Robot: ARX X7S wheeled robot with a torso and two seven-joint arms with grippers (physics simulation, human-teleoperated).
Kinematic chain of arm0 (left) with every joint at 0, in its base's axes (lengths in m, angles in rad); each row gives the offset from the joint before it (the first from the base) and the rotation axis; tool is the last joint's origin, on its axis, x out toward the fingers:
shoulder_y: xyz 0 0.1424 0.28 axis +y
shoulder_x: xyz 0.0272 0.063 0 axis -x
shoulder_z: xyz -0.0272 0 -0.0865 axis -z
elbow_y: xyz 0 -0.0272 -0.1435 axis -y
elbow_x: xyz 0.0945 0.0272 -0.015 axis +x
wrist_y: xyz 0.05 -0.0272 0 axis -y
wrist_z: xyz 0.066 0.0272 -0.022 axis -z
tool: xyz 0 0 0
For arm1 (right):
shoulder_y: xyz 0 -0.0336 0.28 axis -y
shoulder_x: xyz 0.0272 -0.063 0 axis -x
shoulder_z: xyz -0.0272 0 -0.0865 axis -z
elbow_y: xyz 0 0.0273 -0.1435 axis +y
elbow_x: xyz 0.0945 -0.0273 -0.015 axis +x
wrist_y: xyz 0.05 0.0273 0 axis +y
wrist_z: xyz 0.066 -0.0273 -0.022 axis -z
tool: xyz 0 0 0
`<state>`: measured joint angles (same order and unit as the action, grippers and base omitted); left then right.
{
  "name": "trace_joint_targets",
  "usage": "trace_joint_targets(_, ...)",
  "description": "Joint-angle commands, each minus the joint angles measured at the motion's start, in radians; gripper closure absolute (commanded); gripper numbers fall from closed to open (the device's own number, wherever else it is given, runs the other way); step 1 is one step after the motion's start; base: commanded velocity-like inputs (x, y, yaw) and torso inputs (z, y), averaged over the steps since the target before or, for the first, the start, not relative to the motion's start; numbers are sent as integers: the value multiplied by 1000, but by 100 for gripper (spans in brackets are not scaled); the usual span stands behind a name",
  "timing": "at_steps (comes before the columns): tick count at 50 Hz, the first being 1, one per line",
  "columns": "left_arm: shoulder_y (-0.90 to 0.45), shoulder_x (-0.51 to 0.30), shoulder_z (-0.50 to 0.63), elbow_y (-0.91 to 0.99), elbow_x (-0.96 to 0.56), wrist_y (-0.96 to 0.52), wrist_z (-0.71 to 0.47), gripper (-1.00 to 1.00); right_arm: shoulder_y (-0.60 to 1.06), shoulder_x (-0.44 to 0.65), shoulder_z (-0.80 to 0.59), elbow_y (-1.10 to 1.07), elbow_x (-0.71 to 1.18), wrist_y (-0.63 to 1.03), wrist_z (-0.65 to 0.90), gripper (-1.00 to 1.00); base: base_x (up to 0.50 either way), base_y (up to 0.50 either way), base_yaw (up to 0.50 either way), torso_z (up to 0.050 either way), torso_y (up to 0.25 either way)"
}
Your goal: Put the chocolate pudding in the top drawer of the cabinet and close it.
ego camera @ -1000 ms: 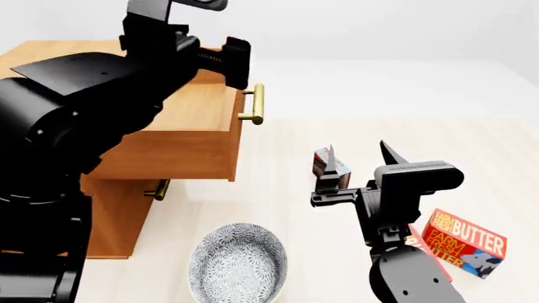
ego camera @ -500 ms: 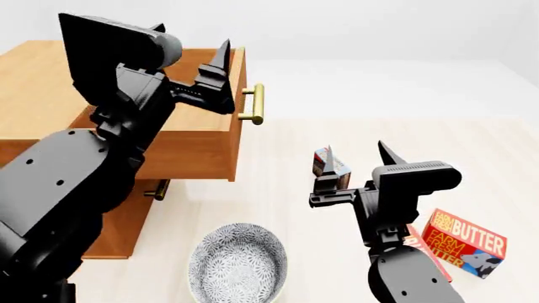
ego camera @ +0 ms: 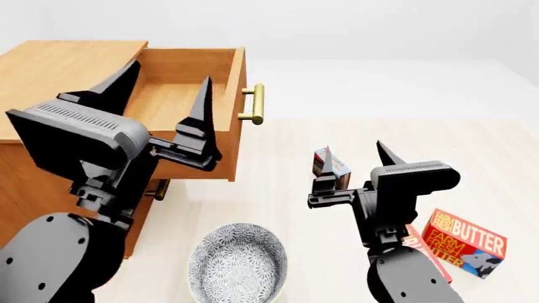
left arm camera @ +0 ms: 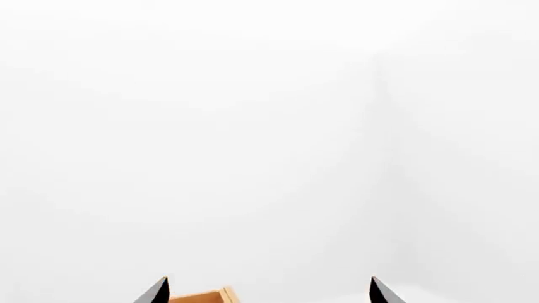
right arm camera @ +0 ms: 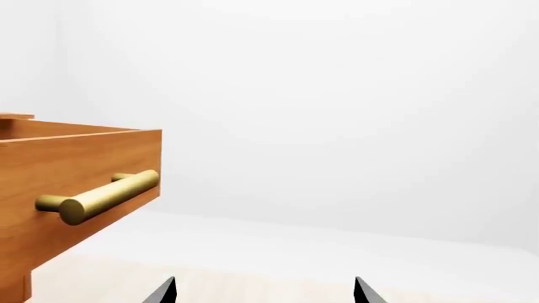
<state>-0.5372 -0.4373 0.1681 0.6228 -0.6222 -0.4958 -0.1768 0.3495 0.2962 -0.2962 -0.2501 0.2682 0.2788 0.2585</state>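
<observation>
Cabinet (ego camera: 50, 69) sits at the table's left edge. Top drawer (ego camera: 198, 142) pulled well out, brass handle (ego camera: 256, 104) facing right, inside bare, so it's ready to take the carton. Left gripper (ego camera: 164, 95) hangs in front of the open drawer, fingers spread wide, nothing held, apparently clear of the handle. Patterned bowl (ego camera: 238, 264) near the table's front edge, not part of the job. Chocolate pudding (ego camera: 330, 165) stands upright mid-table, right of the drawer. Right gripper (ego camera: 358, 161) is held short of it, fingers wide apart and pointing up, one finger (ego camera: 330, 161) overlapping the carton in view; looks like idling, nearly still, nothing gripped. Butter box (ego camera: 465, 243) lies toward the front right corner. Pudding not in the drawer yet; drawer not closed.
</observation>
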Motion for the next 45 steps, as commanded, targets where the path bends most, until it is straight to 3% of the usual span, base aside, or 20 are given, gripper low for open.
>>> trace_joint_targets(1,144,-16,-24,86,46,81,-28,-100,0,1,-7,-4,1,1,5,-100,0,0,0,0,0)
trace_joint_targets(29,348,-8,-57,234,70,186,-88,-100,2,-20,11,75,35,-45,7,-100,0,0,0,0,0)
trace_joint_targets(45,386,-30,-49,299,110,172,-130,-100,121,-1,-8,283,11,-60,-55,-100,0,0,0,0,0)
